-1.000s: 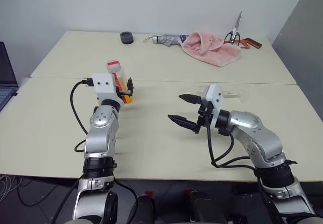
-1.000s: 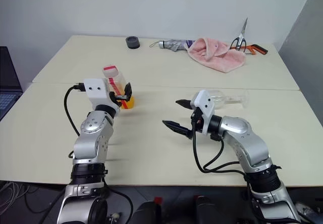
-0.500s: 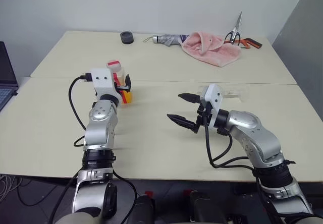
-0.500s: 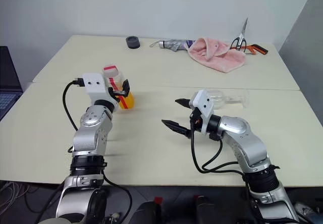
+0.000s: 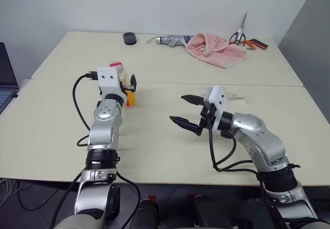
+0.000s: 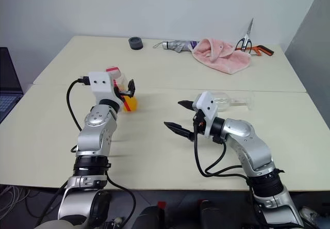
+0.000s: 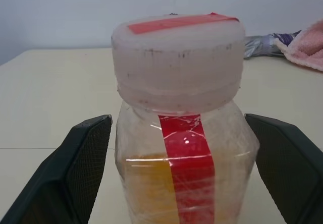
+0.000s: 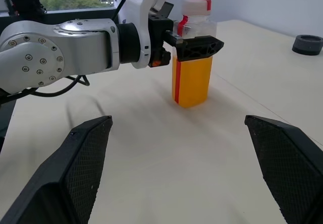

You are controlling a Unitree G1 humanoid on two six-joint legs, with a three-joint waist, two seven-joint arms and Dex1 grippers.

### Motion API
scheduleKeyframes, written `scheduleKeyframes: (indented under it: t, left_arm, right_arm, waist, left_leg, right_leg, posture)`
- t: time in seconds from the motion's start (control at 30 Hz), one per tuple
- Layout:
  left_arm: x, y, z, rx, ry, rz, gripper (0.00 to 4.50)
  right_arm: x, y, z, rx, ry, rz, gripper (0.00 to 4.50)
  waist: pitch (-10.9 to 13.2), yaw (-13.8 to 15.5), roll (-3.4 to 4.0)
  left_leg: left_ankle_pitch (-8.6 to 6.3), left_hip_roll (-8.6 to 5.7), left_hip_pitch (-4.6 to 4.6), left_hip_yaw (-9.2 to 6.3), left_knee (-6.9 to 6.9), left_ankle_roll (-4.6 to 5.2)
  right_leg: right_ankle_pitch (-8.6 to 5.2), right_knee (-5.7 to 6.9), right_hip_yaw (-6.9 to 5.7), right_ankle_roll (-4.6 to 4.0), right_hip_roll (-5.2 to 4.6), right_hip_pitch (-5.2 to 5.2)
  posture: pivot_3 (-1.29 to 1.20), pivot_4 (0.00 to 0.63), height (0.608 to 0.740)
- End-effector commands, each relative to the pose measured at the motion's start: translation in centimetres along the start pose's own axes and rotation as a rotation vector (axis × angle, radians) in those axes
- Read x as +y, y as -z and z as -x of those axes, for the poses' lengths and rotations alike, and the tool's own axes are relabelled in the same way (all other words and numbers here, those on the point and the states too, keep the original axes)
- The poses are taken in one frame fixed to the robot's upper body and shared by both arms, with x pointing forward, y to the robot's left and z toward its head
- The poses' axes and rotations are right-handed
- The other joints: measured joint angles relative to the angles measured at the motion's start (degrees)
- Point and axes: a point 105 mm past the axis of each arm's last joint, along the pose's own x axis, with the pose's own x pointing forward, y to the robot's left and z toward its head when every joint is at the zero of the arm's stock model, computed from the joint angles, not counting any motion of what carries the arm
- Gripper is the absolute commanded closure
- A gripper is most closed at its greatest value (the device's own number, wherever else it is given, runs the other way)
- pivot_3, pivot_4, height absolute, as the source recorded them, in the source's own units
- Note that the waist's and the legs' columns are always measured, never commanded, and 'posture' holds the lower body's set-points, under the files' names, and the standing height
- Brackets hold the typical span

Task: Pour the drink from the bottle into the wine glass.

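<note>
The fingers of the right gripper (image 5: 186,110) are spread wide and nothing is held between them; the gripper is seen well above the near part of the cream table (image 5: 154,151), pointing toward the left arm's side. The fingers of the left gripper (image 8: 187,45) are also spread, with one black finger (image 7: 75,168) seen on each side of the bottle (image 7: 180,133); in the left wrist view a gap is seen between the left finger and the bottle's clear wall, so no grip is shown. The bottle is seen upright on the table, its red-and-white cap on, a red stripe running down its body, and the orange-yellow drink (image 8: 192,80) filling the lower part. Just behind the right gripper, the wine glass (image 6: 232,101) is seen lying on its side on the table. Farther back, along the far edge, a black ring (image 5: 129,38), a folded umbrella (image 5: 172,41), a pink cloth (image 5: 216,48) and scissors (image 5: 241,32) are found.
</note>
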Motion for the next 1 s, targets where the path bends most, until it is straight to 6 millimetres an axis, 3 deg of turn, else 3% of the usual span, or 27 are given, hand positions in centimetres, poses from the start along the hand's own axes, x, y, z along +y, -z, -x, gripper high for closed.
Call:
scheduleKeyframes:
  t: [0.03, 0.53, 0.63, 0.83, 1.0]
  left_arm:
    - [-0.10, -2.24, -0.36, -0.077, -0.005, -0.016, 0.04]
    - [0.08, -1.93, -0.71, -0.053, -0.018, -0.037, 0.04]
    - [0.07, -1.99, -0.71, -0.055, -0.018, -0.039, 0.65]
    - [0.09, -1.96, -0.65, -0.054, -0.017, -0.039, 2.48]
    - [0.08, -1.82, -0.46, -0.053, -0.017, -0.041, 2.59]
  right_arm:
    - [-0.23, -1.41, 0.04, -0.045, 0.000, 0.033, 0.00]
    - [-0.14, -1.34, -0.02, -0.045, -0.005, 0.028, 0.00]
    - [-0.15, -1.36, 0.00, -0.045, -0.007, 0.028, 0.00]
    - [-0.13, -1.38, -0.12, -0.046, -0.013, 0.030, 0.00]
    - [-0.16, -1.41, -0.16, -0.050, -0.011, 0.033, 0.00]
  waist:
    - [0.0, 0.0, 0.00]
    - [0.0, 0.0, 0.00]
    - [0.0, 0.0, 0.00]
    - [0.0, 0.0, 0.00]
    - [0.0, 0.0, 0.00]
  left_leg:
    - [0.00, 0.00, 0.00, 0.00, 0.00, 0.00]
    - [0.00, 0.00, 0.00, 0.00, 0.00, 0.00]
    - [0.00, 0.00, 0.00, 0.00, 0.00, 0.00]
    - [0.00, 0.00, 0.00, 0.00, 0.00, 0.00]
    - [0.00, 0.00, 0.00, 0.01, 0.00, 0.00]
  right_leg:
    - [0.00, 0.00, 0.00, 0.00, 0.00, 0.00]
    - [0.00, 0.00, 0.00, 0.00, 0.00, 0.00]
    - [0.00, 0.00, 0.00, 0.00, 0.00, 0.00]
    - [0.00, 0.00, 0.00, 0.00, -0.01, 0.00]
    - [0.00, 0.01, 0.00, 0.00, -0.01, -0.01]
  posture:
    - [0.00, 0.150, 0.740]
    - [0.00, 0.150, 0.740]
    - [0.00, 0.150, 0.740]
    - [0.00, 0.150, 0.740]
    - [0.00, 0.150, 0.740]
